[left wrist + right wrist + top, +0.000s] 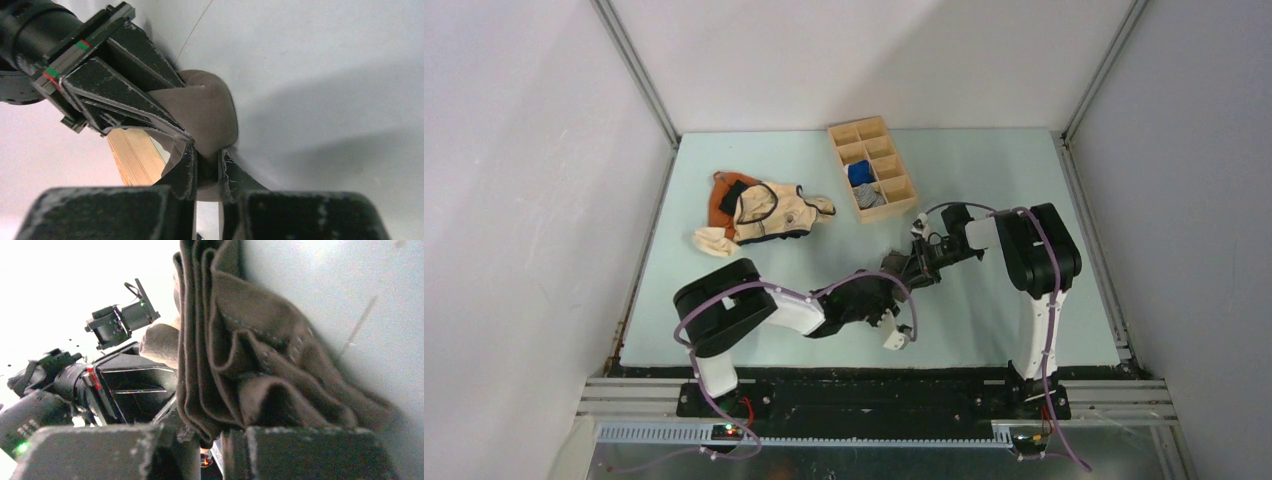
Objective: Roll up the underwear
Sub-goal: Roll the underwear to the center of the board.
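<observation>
"Left wrist view first: how do the jaws stand?" asks Ana.

"The left gripper [209, 172] is pinched narrow, with a fold of the underwear [210, 112] caught between its fingers," says Ben. "The dark olive-brown cloth bulges out of the jaws in a rounded wad just past the fingertips."

"And the other one?"

"The right gripper [212, 440] is clenched on the same garment. In its own wrist view several layers of folded brown fabric run down into the gap between its fingers. The rest is bunched to the right, against the pale table [984, 190]."

"So both hold it at once?"

"Yes. Seen from the left wrist, the right gripper's fingers come in from the upper left and close on the wad. The cloth sits between the two sets of jaws, which are very near each other."

"Where is that on the table?"

"In the top view the grippers meet near the middle, a little toward the right arm's side. The underwear is almost hidden under them there. Beyond them stands the wooden organizer [871, 168] with a blue roll [860, 172] and a grey roll [868, 194] in its compartments. The cream-and-orange garment [764, 210] lies well apart to the left."
</observation>
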{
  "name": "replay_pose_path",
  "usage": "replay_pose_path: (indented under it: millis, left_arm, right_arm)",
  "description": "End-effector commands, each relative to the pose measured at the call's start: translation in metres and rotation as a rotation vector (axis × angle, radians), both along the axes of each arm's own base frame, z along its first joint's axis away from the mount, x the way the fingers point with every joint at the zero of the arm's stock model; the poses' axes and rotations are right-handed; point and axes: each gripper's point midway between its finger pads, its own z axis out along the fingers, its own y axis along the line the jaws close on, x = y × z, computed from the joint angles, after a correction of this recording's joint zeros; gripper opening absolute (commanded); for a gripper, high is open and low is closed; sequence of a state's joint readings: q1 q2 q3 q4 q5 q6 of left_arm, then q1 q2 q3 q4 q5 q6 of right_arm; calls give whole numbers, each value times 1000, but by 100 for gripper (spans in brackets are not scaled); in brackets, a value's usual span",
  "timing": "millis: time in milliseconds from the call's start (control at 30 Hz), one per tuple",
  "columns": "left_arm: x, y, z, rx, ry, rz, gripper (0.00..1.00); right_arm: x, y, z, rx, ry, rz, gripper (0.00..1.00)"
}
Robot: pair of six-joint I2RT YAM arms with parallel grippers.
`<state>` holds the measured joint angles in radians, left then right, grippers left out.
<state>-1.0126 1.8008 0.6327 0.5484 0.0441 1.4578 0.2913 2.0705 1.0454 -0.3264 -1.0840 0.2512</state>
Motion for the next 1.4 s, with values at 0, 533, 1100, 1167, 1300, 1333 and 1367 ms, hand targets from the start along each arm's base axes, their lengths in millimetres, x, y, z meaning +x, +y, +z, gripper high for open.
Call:
replay_pose_path:
  millis: [0, 533, 1100, 1167, 1300, 1333, 1367]
  left_arm:
    - [7, 47, -63, 315, 161, 164, 2]
    - [-54, 51, -36, 537, 597, 69, 0]
    - [-122, 32, -19, 495, 1401, 233, 0]
    - [-119, 26, -20, 468, 1449, 255, 0]
    - [-107, 10, -11, 424, 1539, 291, 0]
    - [-107, 10, -10, 428, 1561, 307, 0]
    - [-103, 6, -10, 419, 1568, 310, 0]
  right_arm:
    - [-32, -17, -54, -239, 34, 56, 26]
    - [70, -113, 106, -220, -563, -246, 91]
    - [-122, -111, 145, -205, -1746, 397, 81]
    - [-127, -104, 133, -175, -1742, 481, 74]
    - [-114, -84, 110, -199, -1754, 632, 68]
    - [-105, -76, 109, -198, -1777, 645, 68]
    - [-105, -70, 102, -202, -1782, 678, 68]
